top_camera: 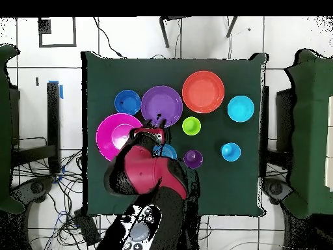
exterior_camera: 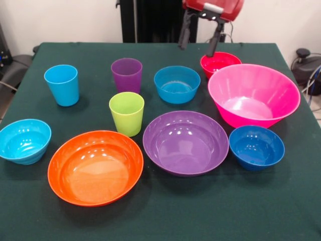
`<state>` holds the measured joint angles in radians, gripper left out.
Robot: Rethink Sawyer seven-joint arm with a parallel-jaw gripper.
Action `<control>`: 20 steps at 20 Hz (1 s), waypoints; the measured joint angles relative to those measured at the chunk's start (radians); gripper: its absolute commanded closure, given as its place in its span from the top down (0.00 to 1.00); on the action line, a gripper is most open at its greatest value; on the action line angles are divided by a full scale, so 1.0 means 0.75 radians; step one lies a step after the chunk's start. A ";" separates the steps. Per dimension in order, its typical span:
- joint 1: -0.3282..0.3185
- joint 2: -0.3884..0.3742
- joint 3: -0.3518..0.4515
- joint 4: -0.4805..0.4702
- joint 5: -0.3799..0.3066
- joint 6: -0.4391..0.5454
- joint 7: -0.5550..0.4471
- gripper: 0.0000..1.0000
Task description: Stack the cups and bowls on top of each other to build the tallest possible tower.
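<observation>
dark green cloth covers the counter (exterior_camera: 30, 211), and no tower has been started: every piece is seen standing alone, none nested in another. all stacking is judged to remain.

the pincer (exterior_camera: 199, 36) hangs from the red arm high over the middle of the counter. its two black fingers (exterior_camera: 184, 34) are spread apart and nothing is held between them. one finger tip is seen just over the rim of the red bowl (exterior_camera: 218, 62); it is too high to touch. in the overhead view the pincer's fingers show over the edge of the wide purple bowl.

positions relative to the pincer, front view:
- the red bowl lies farther back than it, partly hidden by the pink bowl (exterior_camera: 254, 94).
- the blue bowl (exterior_camera: 176, 84) stands below it and to the picture's left.
- the purple cup (exterior_camera: 126, 74) is further left, and the light blue cup (exterior_camera: 61, 84) further still, well apart from it.
- the lime green cup (exterior_camera: 126, 113) stands nearer the camera than the purple cup.
- the wide purple bowl (exterior_camera: 185, 142) and the dark blue bowl (exterior_camera: 256, 147) lie in front of the pink bowl.
- the orange bowl (exterior_camera: 95, 167) and the cyan bowl (exterior_camera: 24, 140) are to the picture's left of the pincer.

the red bowl is judged the likeliest first pick.
</observation>
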<state>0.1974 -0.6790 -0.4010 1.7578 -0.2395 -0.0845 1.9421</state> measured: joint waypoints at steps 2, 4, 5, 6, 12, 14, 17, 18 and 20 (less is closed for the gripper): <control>-0.011 0.012 0.000 -0.002 0.000 0.000 0.000 1.00; -0.022 0.028 0.001 -0.003 0.000 0.000 0.000 1.00; -0.028 0.040 0.001 -0.004 0.000 0.000 0.000 1.00; -0.034 0.053 0.001 -0.004 0.000 0.000 0.000 1.00; -0.026 0.096 -0.007 -0.004 0.001 0.000 0.000 1.00; 0.002 0.117 -0.024 -0.004 0.001 0.000 0.000 1.00; 0.027 0.129 -0.038 -0.004 0.001 0.000 0.000 1.00; 0.043 0.135 -0.046 -0.004 0.001 0.000 0.000 1.00; 0.086 0.145 -0.065 -0.004 0.007 0.000 0.000 1.00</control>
<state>0.2618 -0.5698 -0.4501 1.7544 -0.2345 -0.0847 1.9421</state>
